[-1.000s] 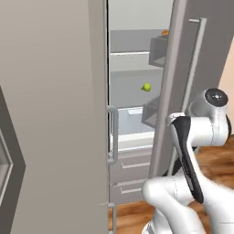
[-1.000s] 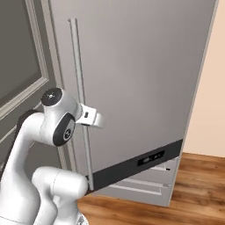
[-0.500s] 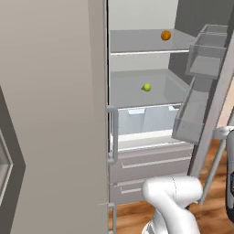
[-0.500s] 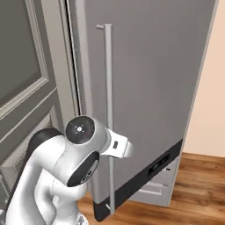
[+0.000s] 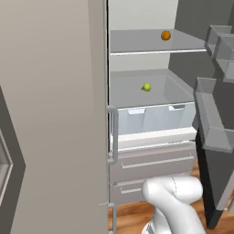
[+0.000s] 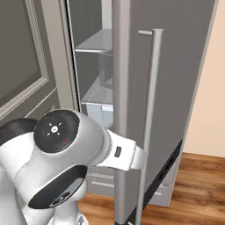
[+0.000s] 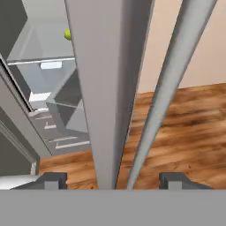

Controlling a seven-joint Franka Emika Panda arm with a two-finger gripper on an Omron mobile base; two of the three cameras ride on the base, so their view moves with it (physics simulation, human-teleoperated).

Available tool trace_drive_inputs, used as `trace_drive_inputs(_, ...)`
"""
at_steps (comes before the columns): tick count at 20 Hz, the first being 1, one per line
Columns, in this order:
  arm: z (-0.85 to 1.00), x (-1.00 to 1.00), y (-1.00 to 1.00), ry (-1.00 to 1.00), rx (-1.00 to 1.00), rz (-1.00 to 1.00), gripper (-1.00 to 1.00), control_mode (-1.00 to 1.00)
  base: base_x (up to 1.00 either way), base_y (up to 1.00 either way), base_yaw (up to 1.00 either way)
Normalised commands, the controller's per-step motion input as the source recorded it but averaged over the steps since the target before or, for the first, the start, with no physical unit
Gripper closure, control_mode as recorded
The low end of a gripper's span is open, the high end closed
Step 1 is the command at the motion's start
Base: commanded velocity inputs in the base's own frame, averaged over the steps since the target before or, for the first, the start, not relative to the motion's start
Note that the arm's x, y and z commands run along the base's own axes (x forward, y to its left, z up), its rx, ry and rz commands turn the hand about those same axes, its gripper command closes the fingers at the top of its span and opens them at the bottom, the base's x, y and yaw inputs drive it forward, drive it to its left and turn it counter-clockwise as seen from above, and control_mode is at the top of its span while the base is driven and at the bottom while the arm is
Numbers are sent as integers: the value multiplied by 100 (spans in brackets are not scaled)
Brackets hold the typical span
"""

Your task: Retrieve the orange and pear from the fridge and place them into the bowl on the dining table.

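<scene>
The gripper (image 7: 110,178) sits nearest, its fingers spread apart either side of the fridge (image 5: 55,114) door's edge and bar handle (image 7: 165,95), gripping nothing; the door stands open; beyond, the pear (image 5: 146,87) lies on the middle shelf, the orange (image 5: 166,35) above; both remain to fetch; the left base view alone shows the orange.

My views are evenly lit and soft, with no glare or hard shadows. Inside the fridge (image 5: 151,91) the back corners shade to grey. Everything looks slightly blurred, most of all the hand view's near door edge (image 7: 106,88).
</scene>
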Motion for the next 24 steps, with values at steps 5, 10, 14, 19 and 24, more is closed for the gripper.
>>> trace_drive_inputs(5,82,-47,99,17,-39,-2,-100,-100,0,0,0)
trace_drive_inputs(10,11,22,70,2,-25,0,-100,-100,0,0,0)
trace_drive_inputs(14,26,48,-21,11,0,0,-100,-100,0,0,0)
trace_drive_inputs(19,-6,84,-30,3,1,9,-100,-100,0,0,0)
trace_drive_inputs(24,-26,85,-6,-8,1,8,-100,-100,0,0,0)
